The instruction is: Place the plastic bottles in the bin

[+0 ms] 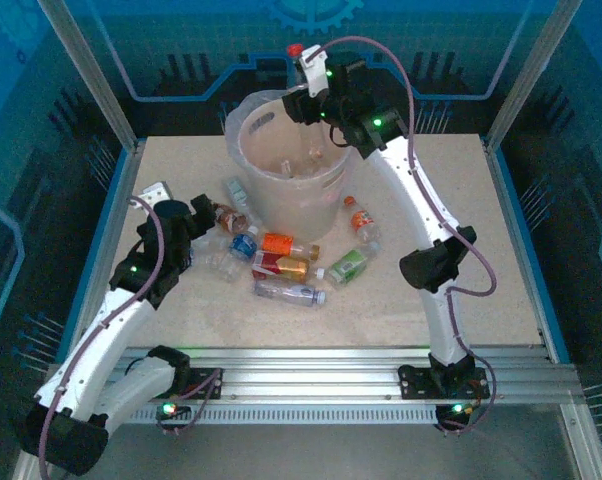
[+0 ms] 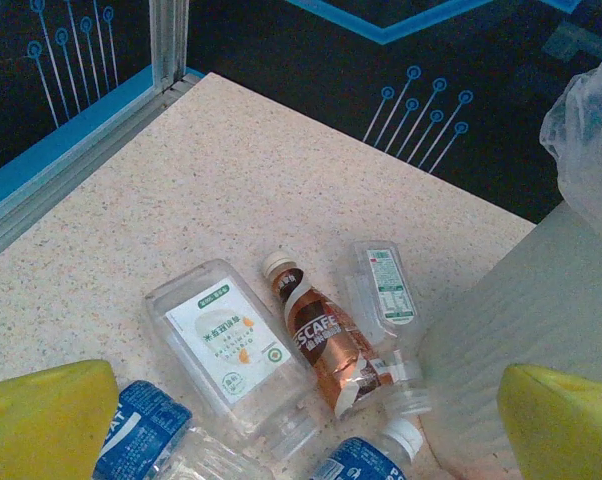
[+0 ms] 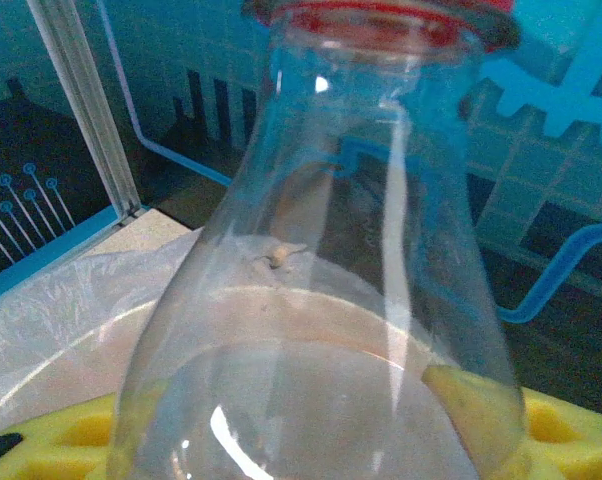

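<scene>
My right gripper (image 1: 311, 88) is shut on a clear bottle with a red cap (image 1: 296, 50), held above the back rim of the beige bin (image 1: 281, 185). In the right wrist view that bottle (image 3: 361, 250) stands between my yellow fingers (image 3: 571, 430), with the bin's liner (image 3: 71, 300) below. My left gripper (image 1: 194, 215) is open, high over bottles left of the bin. Between its yellow fingers (image 2: 41, 415) lie a flat clear bottle with a white label (image 2: 231, 345), a brown coffee bottle (image 2: 326, 340) and a blue-labelled bottle (image 2: 141, 430).
More bottles lie in front of the bin: an orange one (image 1: 284, 243), a red-labelled one (image 1: 279, 265), a clear one (image 1: 289, 292), a green one (image 1: 348, 266) and an orange-capped one (image 1: 361, 222). The bin wall (image 2: 521, 310) stands close on my left gripper's right.
</scene>
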Controlling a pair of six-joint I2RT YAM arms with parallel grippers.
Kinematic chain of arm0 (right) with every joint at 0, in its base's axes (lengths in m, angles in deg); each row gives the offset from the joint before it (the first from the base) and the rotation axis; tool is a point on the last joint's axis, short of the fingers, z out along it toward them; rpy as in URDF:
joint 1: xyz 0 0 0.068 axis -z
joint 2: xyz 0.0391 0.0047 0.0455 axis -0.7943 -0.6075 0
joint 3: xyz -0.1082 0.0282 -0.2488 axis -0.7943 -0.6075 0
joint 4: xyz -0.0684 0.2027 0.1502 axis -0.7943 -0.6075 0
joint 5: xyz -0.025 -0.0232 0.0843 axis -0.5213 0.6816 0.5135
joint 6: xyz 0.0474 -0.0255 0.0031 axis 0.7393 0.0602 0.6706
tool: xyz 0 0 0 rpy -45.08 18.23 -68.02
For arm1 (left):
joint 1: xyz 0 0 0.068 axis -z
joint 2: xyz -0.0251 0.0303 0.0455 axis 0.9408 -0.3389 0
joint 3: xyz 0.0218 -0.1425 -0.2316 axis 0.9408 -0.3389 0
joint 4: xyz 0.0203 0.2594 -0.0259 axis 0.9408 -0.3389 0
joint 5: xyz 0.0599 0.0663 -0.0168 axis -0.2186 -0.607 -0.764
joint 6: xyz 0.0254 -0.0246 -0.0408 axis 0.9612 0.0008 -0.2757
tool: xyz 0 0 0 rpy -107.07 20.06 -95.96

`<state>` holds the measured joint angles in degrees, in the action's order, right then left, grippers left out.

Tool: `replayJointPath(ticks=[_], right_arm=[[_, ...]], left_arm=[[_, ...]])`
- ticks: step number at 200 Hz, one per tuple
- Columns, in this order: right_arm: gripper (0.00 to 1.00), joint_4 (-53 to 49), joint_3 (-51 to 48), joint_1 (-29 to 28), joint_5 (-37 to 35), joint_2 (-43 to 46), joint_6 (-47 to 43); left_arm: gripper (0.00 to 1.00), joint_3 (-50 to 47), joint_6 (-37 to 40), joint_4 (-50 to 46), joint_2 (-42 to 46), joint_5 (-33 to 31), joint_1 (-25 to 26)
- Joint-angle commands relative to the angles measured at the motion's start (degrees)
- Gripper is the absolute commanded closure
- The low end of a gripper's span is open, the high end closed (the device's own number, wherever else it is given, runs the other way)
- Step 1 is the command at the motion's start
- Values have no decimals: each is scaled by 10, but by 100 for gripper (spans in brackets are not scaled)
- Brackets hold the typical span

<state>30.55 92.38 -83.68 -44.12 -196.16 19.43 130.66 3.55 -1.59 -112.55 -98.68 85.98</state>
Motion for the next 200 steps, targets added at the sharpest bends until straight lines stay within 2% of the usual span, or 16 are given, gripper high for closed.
replayJointPath(ticks=[1, 40, 83, 109, 139, 174, 200], right_arm=[[63, -9, 7, 6, 17, -24, -6], [62, -22, 6, 18, 35, -46, -1], [55, -31, -12, 24, 39, -55, -9], [46, -33, -26, 26, 44, -54, -11], [30, -42, -26, 26, 46, -52, -10], [20, -49, -26, 26, 48, -39, -8], [16, -54, -25, 26, 55, -28, -6]], left_arm=[[1, 10, 3, -4, 2, 8, -6], [1, 11, 4, -8, 2, 3, -7], [1, 12, 11, -14, 3, -2, -14], [1, 13, 16, -18, 6, -3, -17], [1, 11, 12, -25, 6, 0, -21], [1, 9, 8, -28, 3, 4, -23], [1, 10, 7, -31, 1, 7, -27]])
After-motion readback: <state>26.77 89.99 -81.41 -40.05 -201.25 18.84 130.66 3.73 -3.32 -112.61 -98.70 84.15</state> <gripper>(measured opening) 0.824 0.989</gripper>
